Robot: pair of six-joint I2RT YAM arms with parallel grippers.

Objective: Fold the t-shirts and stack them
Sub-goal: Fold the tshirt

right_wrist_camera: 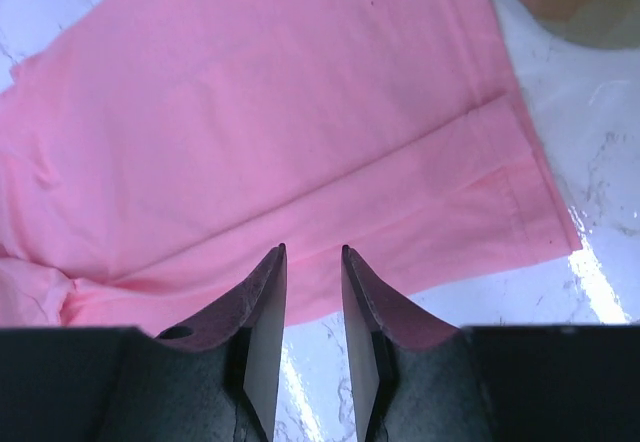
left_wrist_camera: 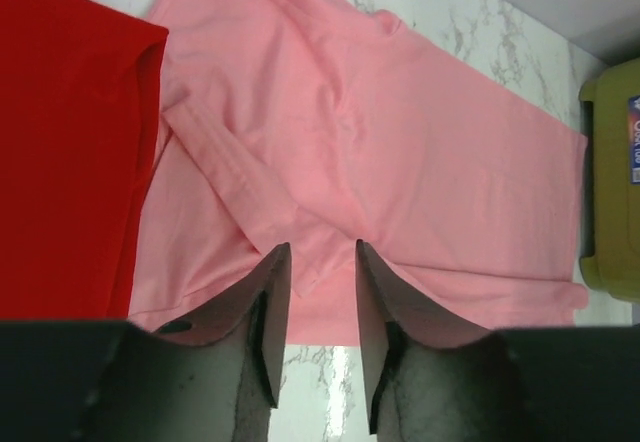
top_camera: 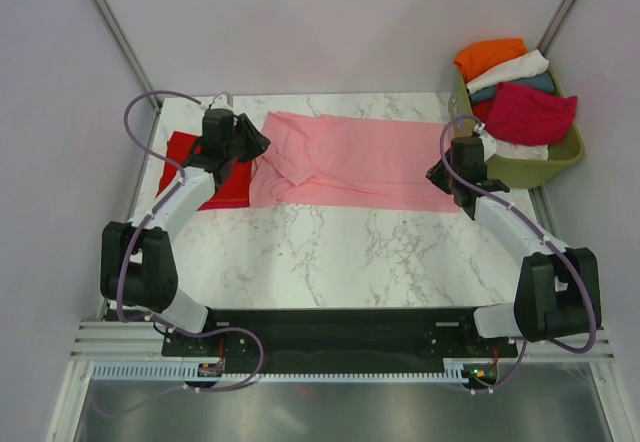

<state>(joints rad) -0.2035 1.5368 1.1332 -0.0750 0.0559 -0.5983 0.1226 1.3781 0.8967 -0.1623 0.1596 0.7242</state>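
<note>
**Pink shirt laid flat, both end effectors spread**

Pink shirt [top_camera: 350, 162] lies as a long band along the tabletop's [top_camera: 330, 252] far edge. It is creased at its left end and touches the folded red shirt [top_camera: 215, 177] in the far-left corner. Left end effector [left_wrist_camera: 323, 247] and right end effector [right_wrist_camera: 313, 250]: fingers apart, nothing between, over the pink's near edge. Only the top view shows the basket [top_camera: 560, 157] pile [top_camera: 510, 87] at the far-right corner. Only the right wrist view shows stitching on the pink's right end.
</note>
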